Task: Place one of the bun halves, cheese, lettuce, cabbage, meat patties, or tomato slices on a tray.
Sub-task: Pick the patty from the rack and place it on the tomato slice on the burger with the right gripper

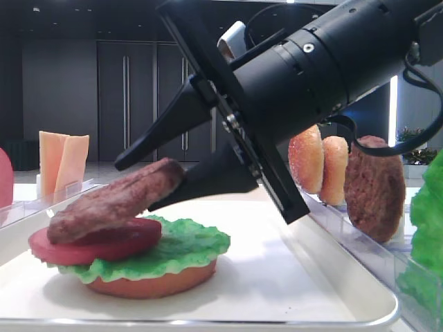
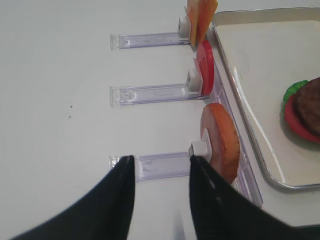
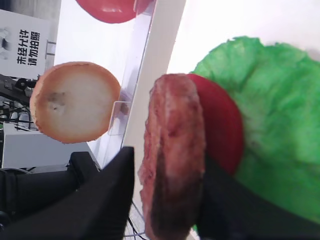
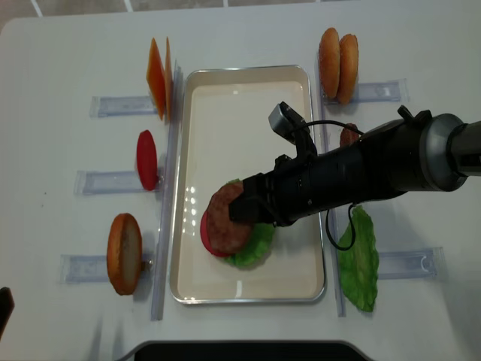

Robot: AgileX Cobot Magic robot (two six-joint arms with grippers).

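- Presently, item one: meat patty (image 1: 114, 200), a dark brown rough-faced disc, lying tilted on the stack in the near-left part of the white tray (image 4: 301, 282); its left end rests on the tomato slice (image 1: 83, 247), its right end is raised between the fingers of the right gripper (image 1: 163, 176).
- Handling, judged: light and fairly stiff; it keeps its disc shape while propped at one end. The coarse surface should give good friction, so slipping looks unlikely. Best taken across its flat faces near the edge, as the fingers stand now.
- Right gripper: fingers on either side of the patty's raised end, one above and one below. The wrist view shows both close against its faces, but whether they press it or have let go I cannot tell.
- Stack beneath, bottom up: flat orange-brown bun base (image 1: 149, 282), ruffled lettuce (image 1: 187, 245) spreading wider than the base, the tomato slice, then the patty. The lettuce looks soft and floppy; the tomato slice smooth, likely slippery under the patty.
- Risk, judged: the tilted patty may slide left off the smooth tomato once freed.
- Left gripper (image 2: 160, 167): fingers apart, empty, hovering over a clear rack beside a standing bun half (image 2: 222, 142), left of the tray.
- Stock in racks: cheese slices (image 4: 158, 75) far left, two bun halves (image 4: 338, 64) far right, spare lettuce leaf (image 4: 361, 263) near right.
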